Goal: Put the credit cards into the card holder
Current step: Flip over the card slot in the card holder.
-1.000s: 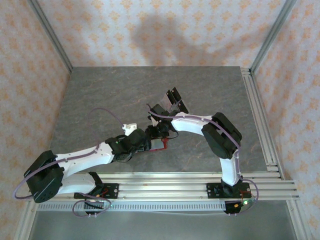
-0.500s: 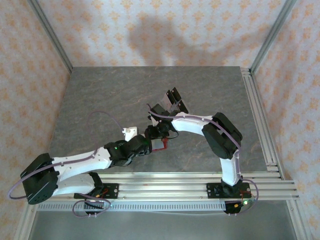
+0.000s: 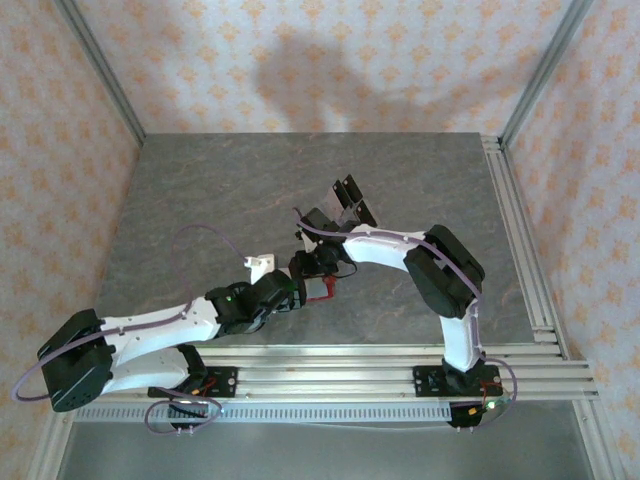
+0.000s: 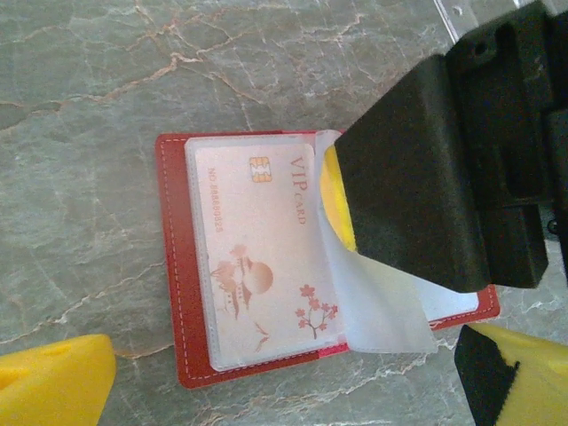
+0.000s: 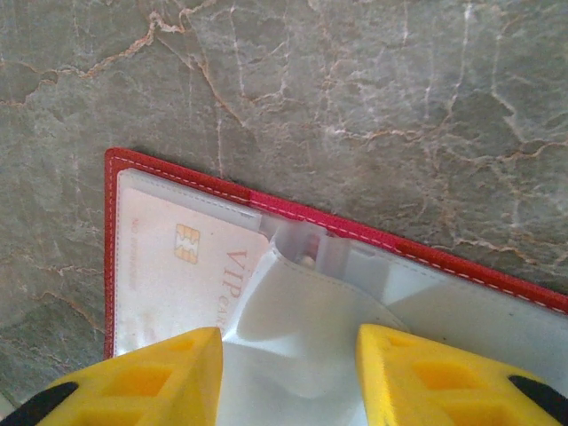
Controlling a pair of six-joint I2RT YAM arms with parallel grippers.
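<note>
- Fingers of your right gripper stand half spread, one on each side of a raised clear pocket flap. You cannot tell from the wrist view whether the tips press on it.
- From the left wrist, one yellow pad of your right gripper sits on the flap at the fold of the card holder, with its black body directly above.
- Your left gripper is spread wide and holds nothing. Its yellow tips are at the near corners of its own view, low over the near edge of the holder.
- The card holder lies open and flat on the table, just in front of centre, between the two wrists.
- One of the credit cards is seated in the clear pocket of the left-hand half, chip and "VIP" print facing up. It shows again under the right wrist.
- Right arm: the wrist points steeply down at the holder, the forearm runs out rightward to a raised elbow, and the upper link drops to its base on the near rail.
- Left arm: the wrist reaches in low from the left, with the forearm stretched back to the elbow at the near left corner.
- A clear tray with black tabs stands just beyond the right wrist.
</note>
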